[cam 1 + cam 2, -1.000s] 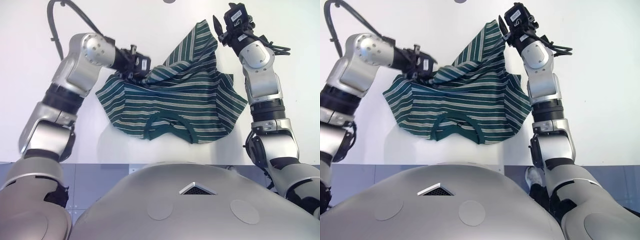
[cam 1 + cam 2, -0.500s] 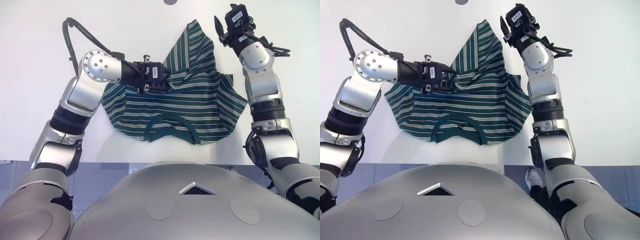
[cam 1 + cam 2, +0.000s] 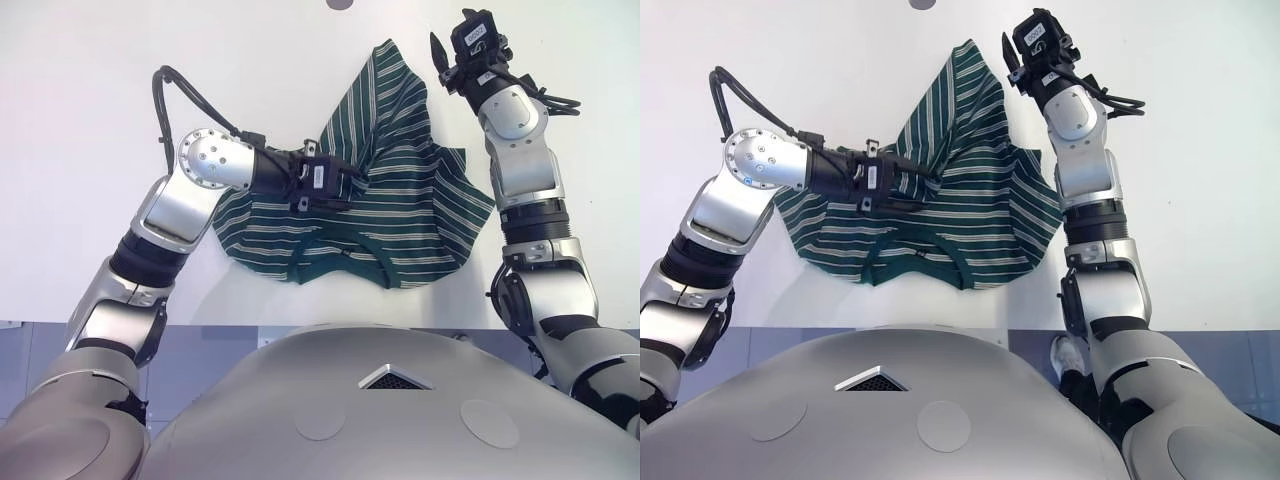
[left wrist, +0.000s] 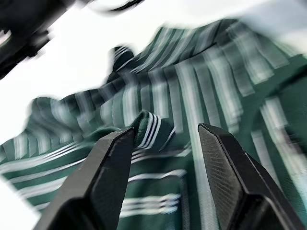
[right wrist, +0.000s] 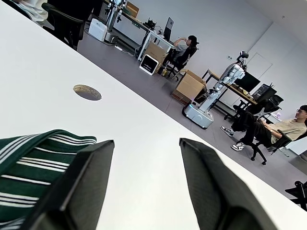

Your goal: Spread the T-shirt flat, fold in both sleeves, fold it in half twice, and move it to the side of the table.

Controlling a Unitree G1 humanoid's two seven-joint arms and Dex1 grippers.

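On the white table (image 3: 90,90), right in front of the robot, the green striped T-shirt (image 3: 410,215) lies rumpled, collar nearest the robot and one corner drawn out toward the far edge. The left gripper (image 4: 165,130) is low over the middle of the cloth, jaws apart, with a raised fold of stripes sitting in the gap between them. Over at the shirt's far corner the right gripper (image 3: 437,52) sits just beside the cloth, jaws partly open with bare table showing between them.
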